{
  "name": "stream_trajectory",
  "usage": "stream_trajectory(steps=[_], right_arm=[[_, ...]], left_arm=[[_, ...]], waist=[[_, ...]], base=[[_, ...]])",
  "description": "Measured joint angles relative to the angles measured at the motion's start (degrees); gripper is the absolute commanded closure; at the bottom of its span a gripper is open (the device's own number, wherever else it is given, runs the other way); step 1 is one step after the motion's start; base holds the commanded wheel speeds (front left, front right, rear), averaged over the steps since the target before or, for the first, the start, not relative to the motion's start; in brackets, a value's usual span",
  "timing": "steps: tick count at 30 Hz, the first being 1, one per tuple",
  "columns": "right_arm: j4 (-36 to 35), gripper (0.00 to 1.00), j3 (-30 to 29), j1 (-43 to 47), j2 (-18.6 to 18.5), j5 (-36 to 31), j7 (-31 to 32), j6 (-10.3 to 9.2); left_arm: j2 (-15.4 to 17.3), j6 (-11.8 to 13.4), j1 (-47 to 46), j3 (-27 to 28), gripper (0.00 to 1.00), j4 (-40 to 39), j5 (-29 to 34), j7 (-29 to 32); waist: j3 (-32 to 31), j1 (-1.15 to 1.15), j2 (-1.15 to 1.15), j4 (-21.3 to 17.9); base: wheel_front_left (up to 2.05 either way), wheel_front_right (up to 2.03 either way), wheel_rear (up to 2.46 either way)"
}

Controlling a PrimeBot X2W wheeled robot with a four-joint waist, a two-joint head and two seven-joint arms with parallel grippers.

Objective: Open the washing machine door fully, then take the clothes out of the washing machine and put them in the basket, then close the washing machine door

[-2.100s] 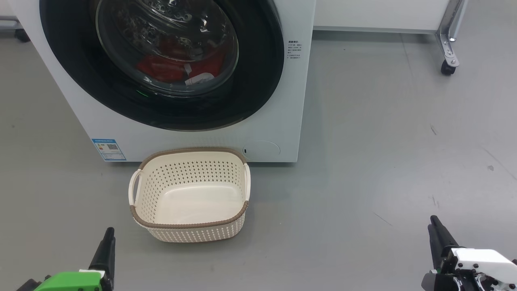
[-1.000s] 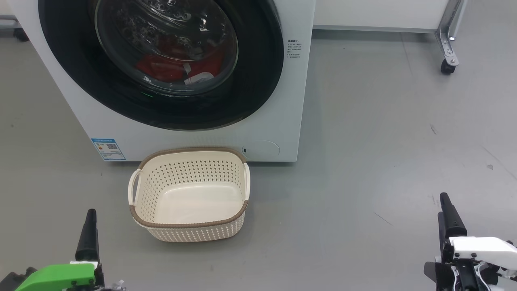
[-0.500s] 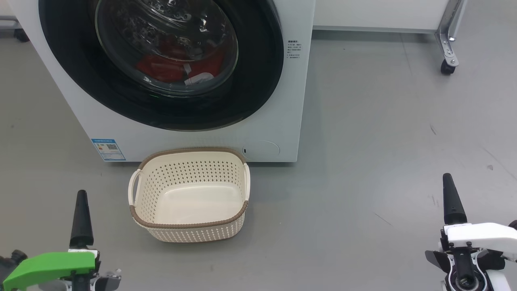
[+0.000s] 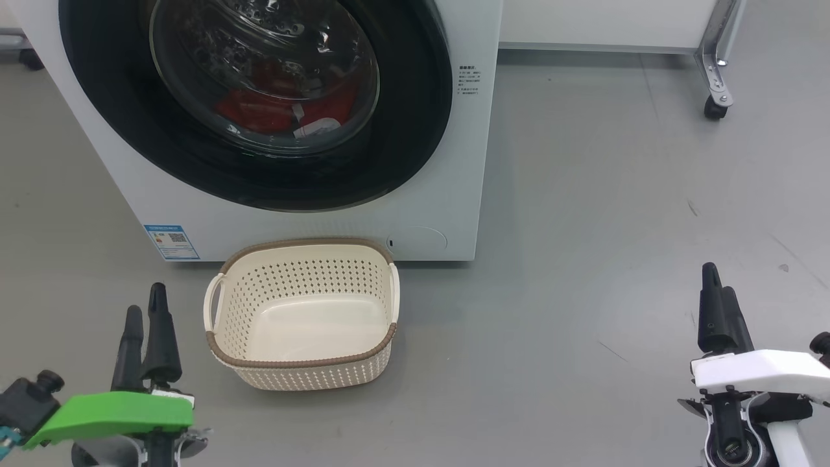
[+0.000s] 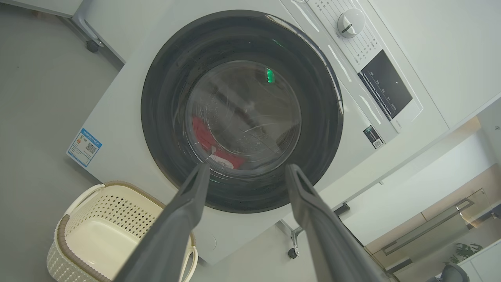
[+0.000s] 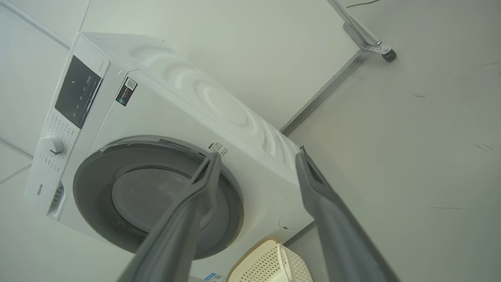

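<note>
Left gripper (image 4: 145, 301) hangs over the near left part of the floor (image 4: 583, 214). Its two dark fingers are spread wide with nothing between them, so it's fully released. In the left wrist view that gripper (image 5: 247, 168) points up at the lower half of the door.

Just to its right is the basket (image 4: 298, 360), close by but not touching. It stands upright on the floor, right in front of the washing machine (image 4: 467, 162), with its bare cream bottom showing. A small blue label (image 4: 171, 241) sits at the machine's lower left corner, just behind the basket's left handle.

The washing machine door (image 4: 415, 97) looks shut, its black rim flat against the white front. Through the glass you can see the clothes (image 4: 259, 110), a red heap with a bit of white, lying low in the drum.

Further right the floor is plain grey with a few scuffs, and a metal leg on a caster (image 4: 713, 107) stands at the far right.

Over the near right part of the floor is the right gripper (image 4: 716, 279), well apart from the machine and the basket. In the right wrist view its (image 6: 258, 156) fingers are spread wide too, holding nothing.
</note>
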Motion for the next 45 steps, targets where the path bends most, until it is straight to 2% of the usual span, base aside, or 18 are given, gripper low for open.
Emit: stream_trajectory(steps=[14, 22, 32, 36, 45], right_arm=[[-1.15, 0.00, 2.70, 0.03, -0.58, -16.28, -2.93, -0.05], [-0.33, 0.00, 4.79, 0.08, -0.99, -25.10, -4.32, -1.66], [2.30, 0.00, 7.25, 0.11, -1.47, -35.51, -6.48, -3.64], [3.56, 0.00, 8.03, 0.11, -1.47, -38.60, -7.06, -4.55], [6.15, 0.00, 9.26, 0.10, -1.48, -42.79, -8.22, -5.67]], left_arm=[[1.43, -0.04, 0.33, -5.94, 0.00, -0.40, 22.19, -2.80], [2.23, 0.89, 0.56, -8.89, 0.00, 0.21, 34.38, -4.24], [2.16, 3.38, 0.96, -11.37, 0.00, 3.34, 44.19, -6.43], [2.13, 4.65, 1.30, -11.47, 0.00, 4.83, 45.76, -7.23], [2.08, 5.57, 1.39, -13.03, 0.00, 7.44, 49.96, -8.40]], waist=[[0.38, 0.00, 0.00, -0.21], [0.62, 0.00, 0.00, -0.21], [0.80, 0.00, 0.00, -0.29], [0.83, 0.00, 0.00, -0.34], [0.70, 0.00, 0.00, -0.51]], base=[[0.00, 0.00, 0.00], [0.00, 0.00, 0.00], [0.00, 0.00, 0.00], [0.00, 0.00, 0.00], [0.00, 0.00, 0.00]])
